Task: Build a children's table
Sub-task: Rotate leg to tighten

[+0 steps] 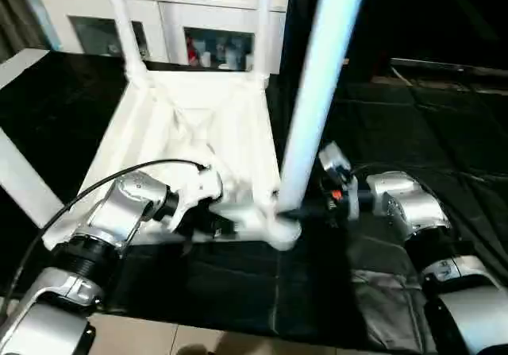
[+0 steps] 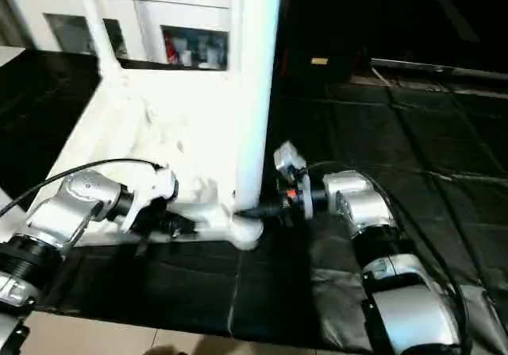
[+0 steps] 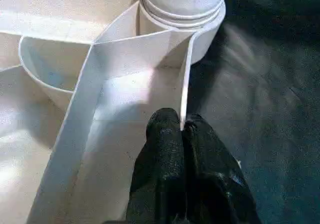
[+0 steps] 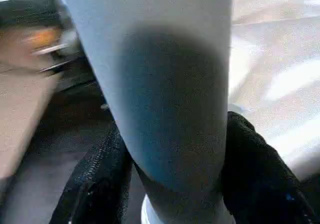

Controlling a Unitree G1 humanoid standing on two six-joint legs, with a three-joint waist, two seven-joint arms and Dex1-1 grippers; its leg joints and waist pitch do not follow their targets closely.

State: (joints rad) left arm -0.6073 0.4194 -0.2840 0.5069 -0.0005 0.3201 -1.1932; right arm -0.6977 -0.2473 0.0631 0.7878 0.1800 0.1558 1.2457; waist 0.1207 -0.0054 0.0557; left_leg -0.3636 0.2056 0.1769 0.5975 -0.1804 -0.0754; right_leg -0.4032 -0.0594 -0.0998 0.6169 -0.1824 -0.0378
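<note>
- The right gripper [image 4: 170, 184] has its 2 black fingers [image 4: 95, 184] clamped on either side of a white tube leg [image 1: 313, 101], low down near its base.
- That leg stands upright in the near corner socket [image 1: 282, 229] of the children's table.
- The left gripper [image 3: 182, 129] has its fingers pressed together, pinching the thin side wall of the table top [image 1: 190, 125] just beside that same socket.
- The table top lies upside down on a black mat [image 1: 238, 283], its ribbed white underside facing up.
- 2 more legs [image 1: 121, 17] rise from the far corners.
- Behind the table stands a white glass-door cabinet [image 1: 214, 33]; small items show behind its panes, too blurred to name.
- A black cable [image 1: 103, 182] arcs over the left forearm.
</note>
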